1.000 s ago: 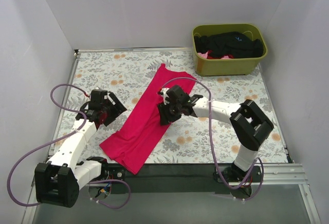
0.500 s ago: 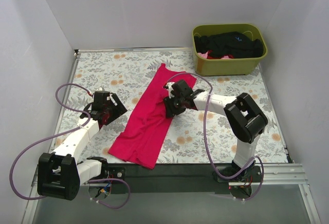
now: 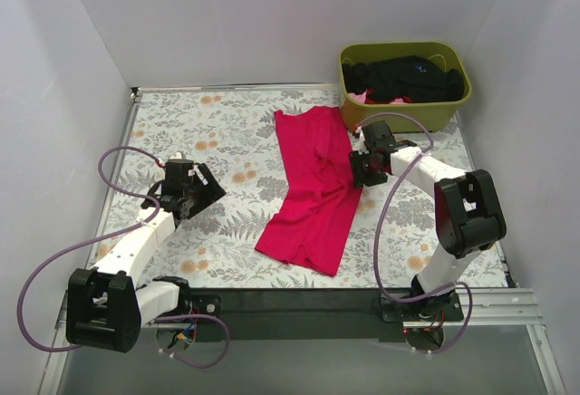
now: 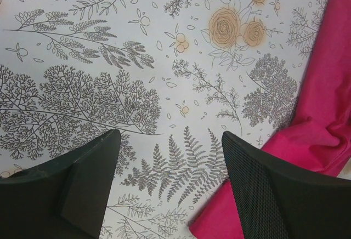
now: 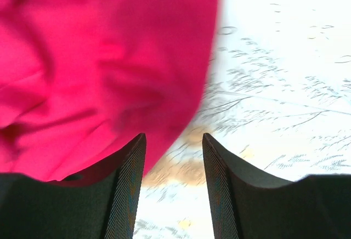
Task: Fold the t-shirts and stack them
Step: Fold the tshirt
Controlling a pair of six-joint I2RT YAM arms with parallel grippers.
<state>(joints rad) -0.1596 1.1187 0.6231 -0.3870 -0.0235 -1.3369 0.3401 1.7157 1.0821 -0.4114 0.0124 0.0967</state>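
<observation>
A crimson-red t-shirt (image 3: 313, 187) lies folded into a long strip down the middle of the floral table, with its top end toward the bin. My right gripper (image 3: 362, 168) sits at the strip's right edge, about halfway along it. In the right wrist view its jaws (image 5: 174, 162) stand apart over bare table, and the red cloth (image 5: 109, 58) reaches under the left finger. My left gripper (image 3: 199, 193) is open over bare table left of the shirt. In the left wrist view (image 4: 170, 159), only the red cloth's edge (image 4: 318, 118) shows, by the right finger. Black t-shirts (image 3: 403, 78) fill the bin.
An olive-green bin (image 3: 403, 117) stands at the back right corner, with a bit of pink cloth beside the black ones. White walls close the table on the left, back and right. A black strip runs along the near edge.
The red shirt has slid and swung to the right along with my right gripper, now lying closer to the bin. The left arm has barely moved.
</observation>
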